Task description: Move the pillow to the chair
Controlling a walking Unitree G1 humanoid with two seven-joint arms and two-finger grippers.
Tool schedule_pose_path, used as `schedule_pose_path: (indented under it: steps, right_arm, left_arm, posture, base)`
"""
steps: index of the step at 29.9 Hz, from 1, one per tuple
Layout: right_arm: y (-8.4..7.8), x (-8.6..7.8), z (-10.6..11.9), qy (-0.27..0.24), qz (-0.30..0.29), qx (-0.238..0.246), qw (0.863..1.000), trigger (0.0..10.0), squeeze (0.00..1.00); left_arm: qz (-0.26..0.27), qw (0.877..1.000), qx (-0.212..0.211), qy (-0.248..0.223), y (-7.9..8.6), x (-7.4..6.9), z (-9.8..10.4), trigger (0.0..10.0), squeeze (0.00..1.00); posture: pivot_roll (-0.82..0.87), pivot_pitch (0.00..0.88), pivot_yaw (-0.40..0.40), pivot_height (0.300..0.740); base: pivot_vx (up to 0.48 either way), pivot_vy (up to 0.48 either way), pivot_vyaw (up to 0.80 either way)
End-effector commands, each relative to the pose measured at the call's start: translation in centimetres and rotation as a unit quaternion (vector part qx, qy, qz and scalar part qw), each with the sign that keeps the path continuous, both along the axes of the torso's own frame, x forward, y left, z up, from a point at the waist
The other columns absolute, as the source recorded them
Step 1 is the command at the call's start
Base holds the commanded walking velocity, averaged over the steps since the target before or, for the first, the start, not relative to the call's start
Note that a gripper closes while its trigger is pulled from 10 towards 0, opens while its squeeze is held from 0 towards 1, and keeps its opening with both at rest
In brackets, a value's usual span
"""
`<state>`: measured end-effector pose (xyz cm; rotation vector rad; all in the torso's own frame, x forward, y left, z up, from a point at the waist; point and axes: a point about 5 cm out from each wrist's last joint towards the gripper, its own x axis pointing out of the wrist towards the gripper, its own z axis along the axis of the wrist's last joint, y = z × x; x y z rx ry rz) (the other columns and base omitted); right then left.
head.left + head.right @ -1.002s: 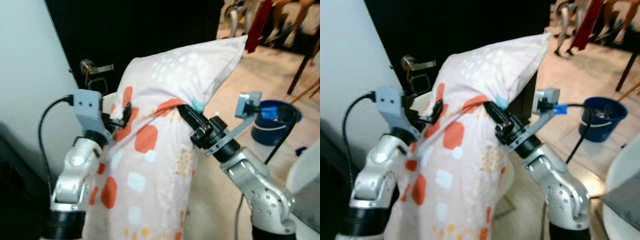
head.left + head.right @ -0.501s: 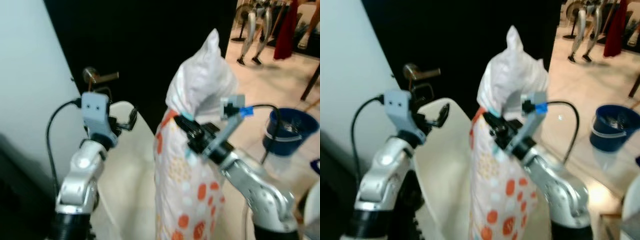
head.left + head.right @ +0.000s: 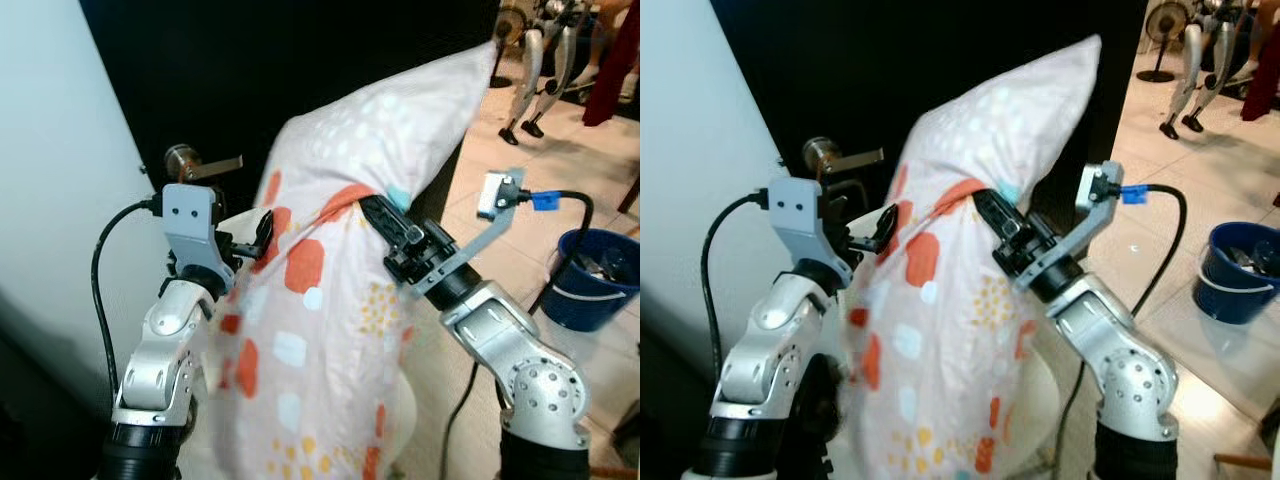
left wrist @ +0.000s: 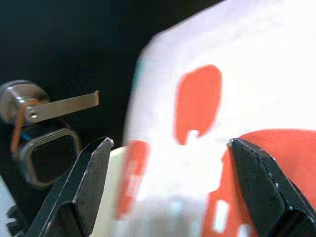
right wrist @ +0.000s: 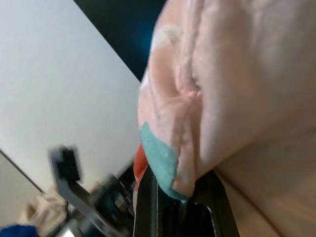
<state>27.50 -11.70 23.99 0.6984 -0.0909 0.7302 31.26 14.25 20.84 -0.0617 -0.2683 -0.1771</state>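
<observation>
pillow: we hold it up, draped between both arms, right of door handle
right gripper: fingers pinching pillow fabric
left gripper: fingers spread, against pillow

The pillow is pale pink, dotted with orange, white and yellow patches. It is held upright in the air, one corner pointing up and its lower part hanging. A white chair is partly seen behind its lower edge.

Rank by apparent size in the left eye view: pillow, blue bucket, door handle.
1. pillow, by far the largest, though it sits closest to the camera.
2. blue bucket, cut off by the frame edge and farther away.
3. door handle, smallest.
</observation>
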Motion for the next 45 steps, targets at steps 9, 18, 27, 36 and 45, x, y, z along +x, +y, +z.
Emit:
schedule_pose_path:
  steps: [9,18,27,36,45]
  right_arm:
    - [1.2,0.5,-2.8,0.075,-0.005,-0.082,0.994,10.0,0.0]
    - [-0.4,0.7,-10.0,0.235,-0.031,-0.287,0.928,10.0,0.0]
    - [-0.8,0.7,-10.7,0.254,-0.03,-0.301,0.919,10.0,0.0]
    - [-0.1,0.2,-11.1,0.254,-0.002,-0.31,0.916,10.0,0.0]
    - [-0.1,0.4,-11.0,0.25,-0.005,-0.307,0.918,10.0,0.0]
  left_arm:
    - [0.012,1.0,0.008,0.024,0.3,0.1,-1.0,10.0,0.0]
    - [0.022,0.999,0.021,0.033,0.4,0.3,-1.4,10.0,0.0]
    - [0.024,0.999,0.027,0.038,0.4,0.3,-1.7,10.0,0.0]
    - [0.033,0.998,0.033,0.051,0.5,0.5,-2.0,10.0,0.0]
    - [0.042,0.996,0.035,0.063,0.6,0.7,-2.3,10.0,0.0]
  posture:
    - [-0.1,0.003,0.037,0.73]
    - [-0.1,0.001,0.032,0.715]
    - [-0.09,0.006,0.032,0.69]
    - [-0.09,0.01,0.036,0.655]
    - [-0.09,0.012,0.037,0.655]
  base:
    - [0.0,0.0,0.0]
    - [0.0,0.0,0.0]
    - [0.0,0.0,0.0]
    - [0.0,0.0,0.0]
    - [0.0,0.0,0.0]
